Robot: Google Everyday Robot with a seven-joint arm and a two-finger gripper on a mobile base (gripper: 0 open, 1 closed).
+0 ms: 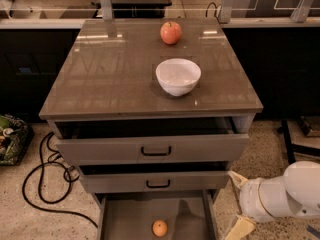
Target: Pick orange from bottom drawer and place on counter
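Observation:
The orange lies on the flat grey floor of the open bottom drawer, near the middle at the bottom of the view. The counter is the glossy brown-grey top of the cabinet. My gripper is at the lower right, beside the drawer's right side and to the right of the orange, apart from it. Its two pale fingers stand spread apart with nothing between them. The white arm housing runs off to the right.
A white bowl and a reddish apple stand on the counter. The two upper drawers with black handles are partly pulled out. Black cables lie on the floor at left. A black stand leg is at right.

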